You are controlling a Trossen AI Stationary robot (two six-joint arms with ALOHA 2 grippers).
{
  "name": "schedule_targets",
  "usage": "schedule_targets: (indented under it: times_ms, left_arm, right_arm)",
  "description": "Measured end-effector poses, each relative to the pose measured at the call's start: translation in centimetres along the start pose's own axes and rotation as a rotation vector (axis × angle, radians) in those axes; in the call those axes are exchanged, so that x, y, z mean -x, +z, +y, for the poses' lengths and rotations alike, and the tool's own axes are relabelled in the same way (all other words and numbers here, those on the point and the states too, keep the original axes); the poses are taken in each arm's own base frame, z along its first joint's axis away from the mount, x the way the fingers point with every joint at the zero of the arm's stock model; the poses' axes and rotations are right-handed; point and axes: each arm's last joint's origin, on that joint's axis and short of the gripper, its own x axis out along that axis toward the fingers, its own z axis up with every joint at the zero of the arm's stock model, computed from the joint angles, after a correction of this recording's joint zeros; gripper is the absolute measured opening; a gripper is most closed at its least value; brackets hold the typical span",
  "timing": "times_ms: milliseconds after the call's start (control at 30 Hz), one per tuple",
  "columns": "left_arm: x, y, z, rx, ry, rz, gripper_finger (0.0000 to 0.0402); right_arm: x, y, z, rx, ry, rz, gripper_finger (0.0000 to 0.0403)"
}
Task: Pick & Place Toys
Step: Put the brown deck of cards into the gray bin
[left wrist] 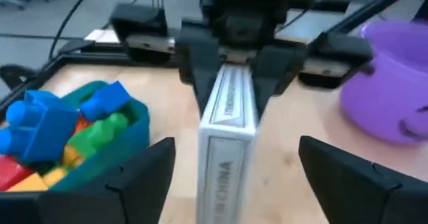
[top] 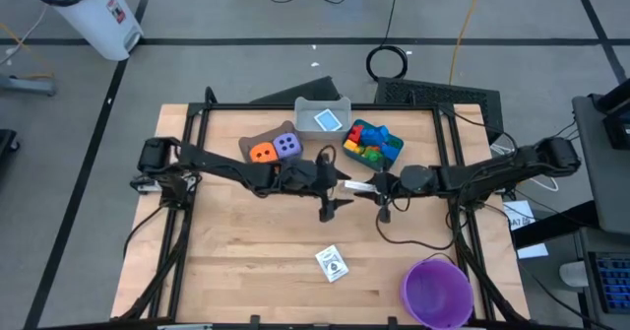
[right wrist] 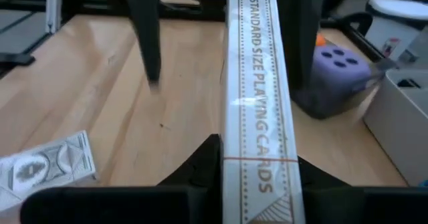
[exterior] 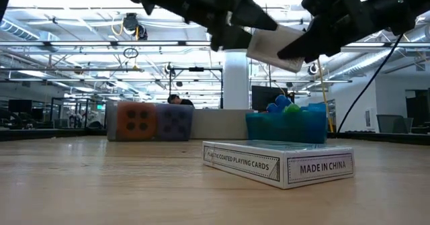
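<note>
A white playing-card box [left wrist: 226, 127] hangs in the air over the table's middle, and my right gripper [right wrist: 257, 164] is shut on its end. My left gripper [left wrist: 237, 147] faces it from the table's left, open, with one finger on each side of the box's other end and clear of it. A second card box [top: 332, 263] lies flat on the table near the front. The orange die [top: 262, 153] and the purple die [top: 287, 145] sit in a brown bin. Coloured bricks [top: 369, 145] fill a blue bin. My right gripper pinches the box's two broad faces between its two fingers at the end nearest it [right wrist: 257, 184]. The fingers come about level from the table's right and lie along the box. The box stands on edge, its printed narrow side [right wrist: 257, 83] up, lifted clear of the table.
A grey bin [top: 323, 118] holding a blue card pack stands at the far middle. A purple bowl [top: 435, 291] sits at the near right corner. Bare wood lies at the near left.
</note>
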Motion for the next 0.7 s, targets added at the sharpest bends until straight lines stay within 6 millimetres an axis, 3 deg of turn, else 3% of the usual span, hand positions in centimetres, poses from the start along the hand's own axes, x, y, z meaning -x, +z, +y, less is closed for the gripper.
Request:
schedule_targets:
  times_ms: [167,467,600,700]
  left_arm:
    - [-0.9,-0.8,-0.1,-0.062,0.06,-0.004,0.0267]
    - [-0.4,-0.1,-0.1,-0.079,0.018,-0.027,0.0083]
    - [-0.1,0.1,0.4,-0.078,0.027,-0.019,0.0071]
    - [1.4,1.2,1.1,-0.085,0.071,-0.006,0.0071]
  right_arm:
    - [0.0,0.0,0.5,0.022,0.021,-0.005,0.0062]
    - [0.0,0.1,0.5,0.026,0.015,-0.015,0.0075]
    - [0.1,0.2,0.3,0.041,-0.053,-0.012,0.0101]
    - [0.4,0.1,0.0,0.063,-0.142,0.013,0.0127]
